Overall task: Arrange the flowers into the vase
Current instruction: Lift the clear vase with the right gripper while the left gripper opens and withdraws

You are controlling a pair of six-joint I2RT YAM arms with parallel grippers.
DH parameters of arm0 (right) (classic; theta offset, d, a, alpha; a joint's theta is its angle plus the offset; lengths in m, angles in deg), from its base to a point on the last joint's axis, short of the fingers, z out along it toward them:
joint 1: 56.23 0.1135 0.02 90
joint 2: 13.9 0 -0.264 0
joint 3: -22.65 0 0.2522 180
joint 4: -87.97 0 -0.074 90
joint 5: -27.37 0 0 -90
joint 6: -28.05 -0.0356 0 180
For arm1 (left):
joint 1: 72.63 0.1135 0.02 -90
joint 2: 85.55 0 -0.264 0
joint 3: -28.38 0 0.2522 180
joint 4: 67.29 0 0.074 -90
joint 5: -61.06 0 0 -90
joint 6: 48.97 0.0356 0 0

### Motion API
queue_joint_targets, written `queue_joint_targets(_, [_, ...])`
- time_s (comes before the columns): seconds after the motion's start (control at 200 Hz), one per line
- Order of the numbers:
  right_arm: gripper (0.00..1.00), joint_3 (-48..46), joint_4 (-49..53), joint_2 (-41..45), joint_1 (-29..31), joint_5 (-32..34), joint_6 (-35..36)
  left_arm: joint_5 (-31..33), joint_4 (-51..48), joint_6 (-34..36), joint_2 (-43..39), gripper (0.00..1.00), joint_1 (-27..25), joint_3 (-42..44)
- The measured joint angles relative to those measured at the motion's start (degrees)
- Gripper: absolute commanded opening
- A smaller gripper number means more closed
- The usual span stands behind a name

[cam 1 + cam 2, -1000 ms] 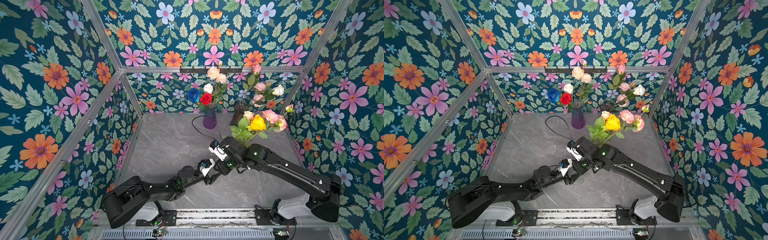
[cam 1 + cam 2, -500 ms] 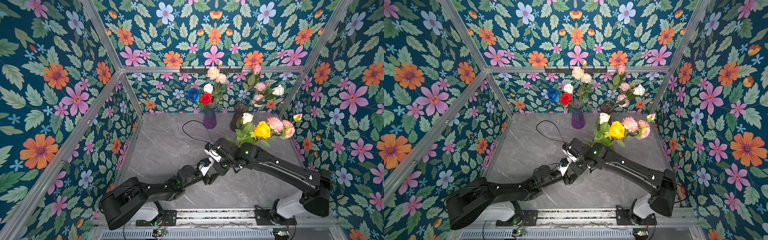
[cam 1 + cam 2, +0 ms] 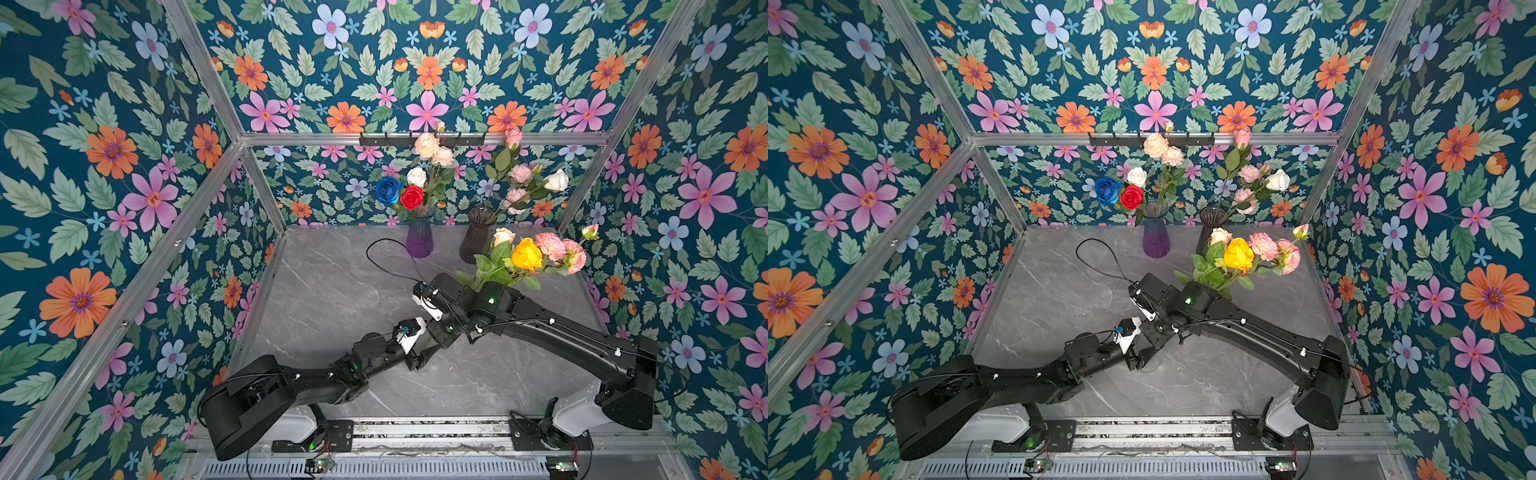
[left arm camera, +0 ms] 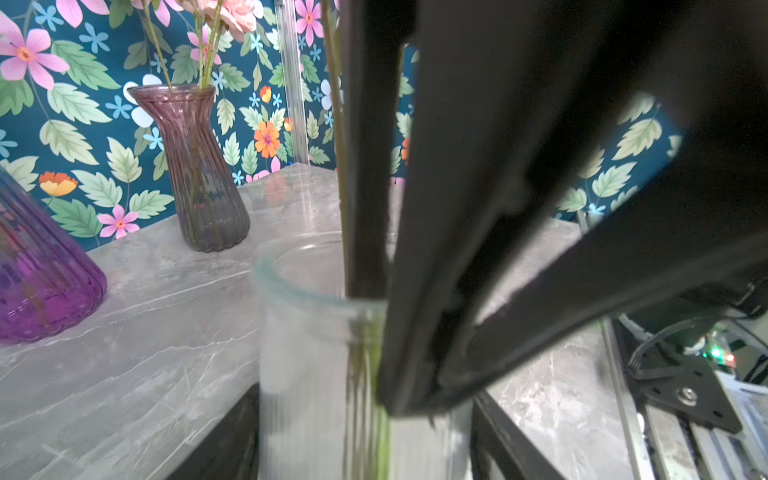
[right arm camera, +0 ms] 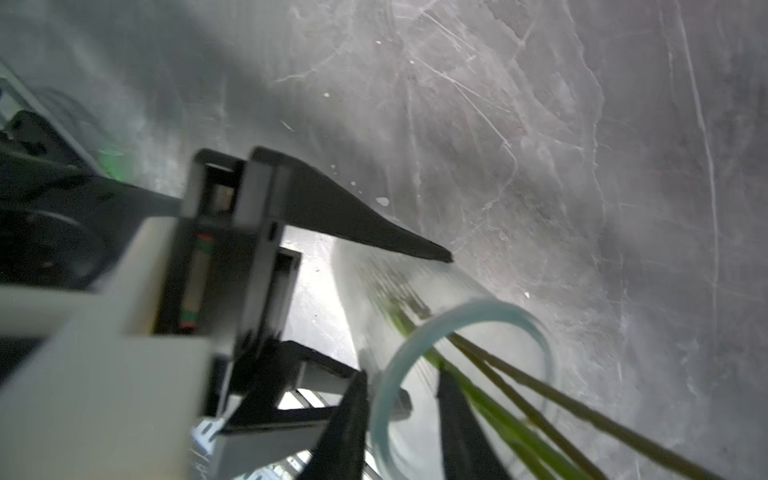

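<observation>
Steadying clear vase [image 4: 307, 365] in clenched left tool [image 3: 420, 358], straddling its rim with released right tool [image 5: 401, 380] beside flowers [image 3: 527, 254] standing inside; next, probably lifting clear without snagging them.

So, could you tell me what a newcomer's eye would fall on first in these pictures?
Probably the loud floral wallpaper covering every visible wall. Next, the bouquet with a yellow rose rising right of centre, its stems in a clear glass vase that the left end effector grips just front of the table's centre. At the back stand a purple vase and a smoky vase, both already holding flowers.
</observation>
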State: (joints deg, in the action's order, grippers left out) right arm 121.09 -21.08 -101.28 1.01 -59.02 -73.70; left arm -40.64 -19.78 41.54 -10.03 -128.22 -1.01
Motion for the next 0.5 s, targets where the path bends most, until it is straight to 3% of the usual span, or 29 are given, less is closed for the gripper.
queue_joint_targets(0.28, [0.44, -2.2, -0.1, -1.2, -0.6, -0.4, -1.6, -0.3, 0.3, 0.0, 0.0, 0.0, 0.0, 0.5])
queue_joint_targets(0.39, [0.25, -3.6, -0.9, -0.6, -1.0, -3.0, -1.6, -0.6, 0.5, 0.4, 0.0, 0.0, 0.0, 0.5])
queue_joint_targets(0.5, [0.13, -4.6, -3.4, 1.0, -1.6, -6.9, -2.2, -0.9, 4.1, 1.2, -0.1, 0.0, 0.0, 0.5])
